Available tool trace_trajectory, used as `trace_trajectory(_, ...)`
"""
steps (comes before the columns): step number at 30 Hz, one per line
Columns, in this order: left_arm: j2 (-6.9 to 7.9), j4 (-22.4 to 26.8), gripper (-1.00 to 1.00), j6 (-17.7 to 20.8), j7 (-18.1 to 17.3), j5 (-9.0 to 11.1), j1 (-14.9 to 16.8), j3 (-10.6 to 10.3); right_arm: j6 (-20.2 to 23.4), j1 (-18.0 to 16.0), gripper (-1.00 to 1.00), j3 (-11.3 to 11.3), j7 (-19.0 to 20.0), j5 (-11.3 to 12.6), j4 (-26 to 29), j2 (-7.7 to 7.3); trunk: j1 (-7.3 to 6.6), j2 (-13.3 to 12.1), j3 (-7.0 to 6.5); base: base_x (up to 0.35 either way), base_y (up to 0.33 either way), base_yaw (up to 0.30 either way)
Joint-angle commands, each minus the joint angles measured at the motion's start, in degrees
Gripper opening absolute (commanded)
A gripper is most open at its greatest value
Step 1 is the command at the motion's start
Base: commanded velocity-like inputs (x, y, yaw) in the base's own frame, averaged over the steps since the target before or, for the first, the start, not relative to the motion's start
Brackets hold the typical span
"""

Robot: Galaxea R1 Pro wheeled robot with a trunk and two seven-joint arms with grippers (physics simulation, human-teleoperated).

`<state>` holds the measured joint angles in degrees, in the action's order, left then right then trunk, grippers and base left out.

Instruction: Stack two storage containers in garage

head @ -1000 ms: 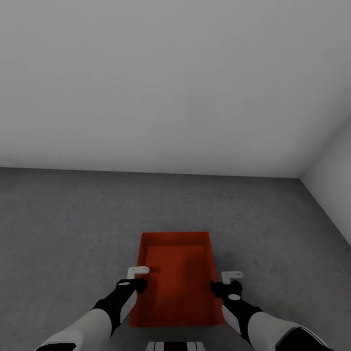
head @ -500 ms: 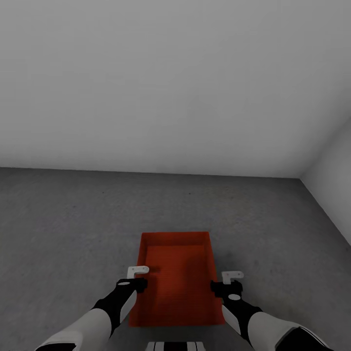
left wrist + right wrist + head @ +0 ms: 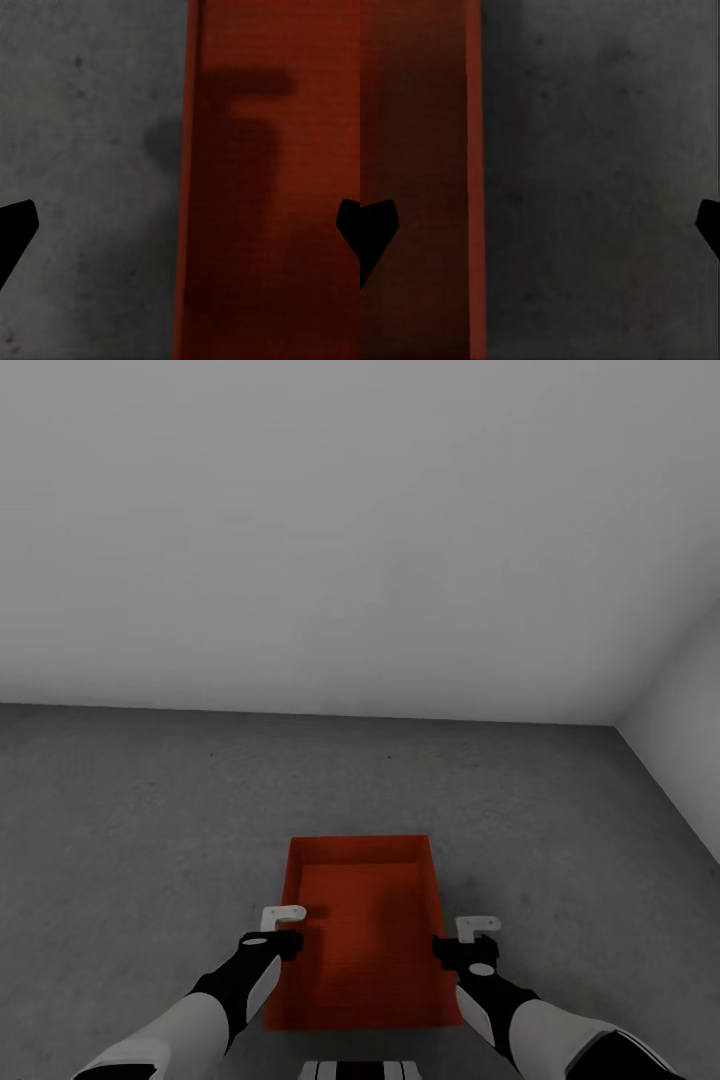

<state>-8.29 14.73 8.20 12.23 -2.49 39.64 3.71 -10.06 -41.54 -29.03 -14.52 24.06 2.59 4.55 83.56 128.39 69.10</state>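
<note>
Low at centre frame, we find the container (image 3: 365, 930) on the concrete floor (image 3: 130, 840), long axis running away, both spread grippers, left (image 3: 283, 916) and right (image 3: 476, 928), straddling its side walls.

You're facing a plain pale grey wall (image 3: 340, 530) that meets a second wall (image 3: 680, 750) at a corner on your right. Below lies the floor (image 3: 150, 830) — dark grey, mottled concrete, speckled up close. The light is soft and even — no hard shadows.
</note>
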Motion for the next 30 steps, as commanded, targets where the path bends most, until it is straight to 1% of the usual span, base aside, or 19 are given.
trace_trajectory(1,-0.05,0.12,1.00,0.32,0.06,-0.27,0.00,0.38,-0.18,-0.03,1.00,-0.49,-0.16,0.55,-0.04,-0.02,-0.01,0.01,0.04,0.000,0.000,0.000)
trace_trajectory(2,-0.05,0.12,1.00,0.32,0.07,-0.26,0.00,0.40,-0.18,-0.03,1.00,-0.48,-0.16,0.55,-0.04,-0.07,-0.01,0.01,0.04,0.000,0.000,0.000)
trace_trajectory(24,-0.06,-0.05,1.00,0.41,0.08,-0.32,0.00,0.42,-0.27,-0.03,1.00,-0.41,-0.35,0.55,-0.04,-0.16,-4.84,-8.81,-3.91,0.000,0.000,0.000)
trace_trajectory(30,-0.06,-0.05,1.00,0.41,0.08,-0.32,0.00,0.42,-0.38,-0.03,1.00,-0.41,-1.81,0.55,0.02,-0.03,-6.16,-11.22,-4.99,0.000,0.000,0.000)
